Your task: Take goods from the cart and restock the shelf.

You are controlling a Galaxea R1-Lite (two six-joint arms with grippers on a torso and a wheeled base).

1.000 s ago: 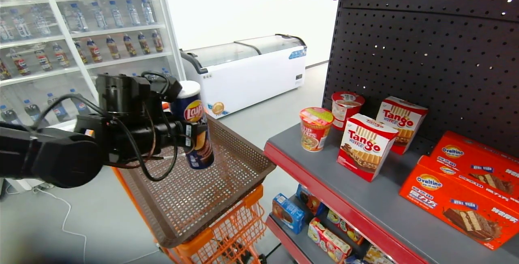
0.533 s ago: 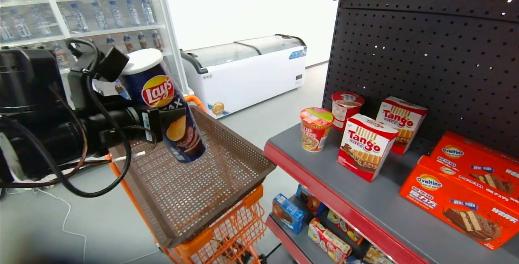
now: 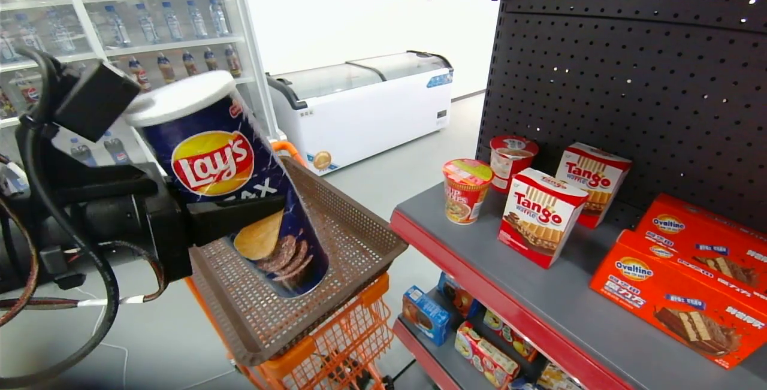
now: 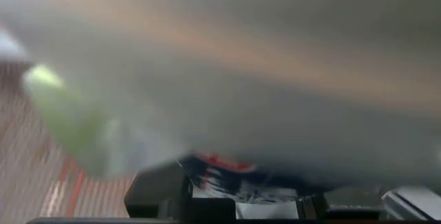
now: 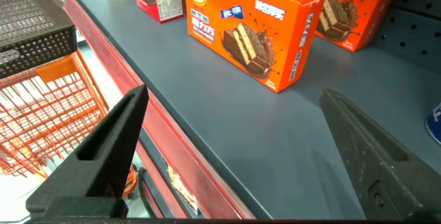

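My left gripper [image 3: 230, 201] is shut on a blue chips can [image 3: 210, 156] with a white lid. It holds the can tilted, high above the brown perforated tray [image 3: 353, 240] of the orange cart [image 3: 335, 342] and close to the head camera. The can hangs left of the grey shelf [image 3: 479, 270], well apart from it. My right gripper [image 5: 234, 155] is open and holds nothing. It hovers over the bare grey shelf top [image 5: 227, 107], just in front of an orange cake box [image 5: 258, 24].
On the shelf stand a cup of noodles [image 3: 466, 189], a red cup [image 3: 513, 159], two wafer boxes [image 3: 542, 216] and orange cake boxes [image 3: 677, 294]. Snack packs [image 3: 455, 330] fill the lower shelf. A chest freezer [image 3: 371, 102] and a drinks cooler [image 3: 120, 36] stand behind.
My left arm has lifted the chips can higher above the cart tray and brought it nearer the head camera. The shelf goods have not moved.
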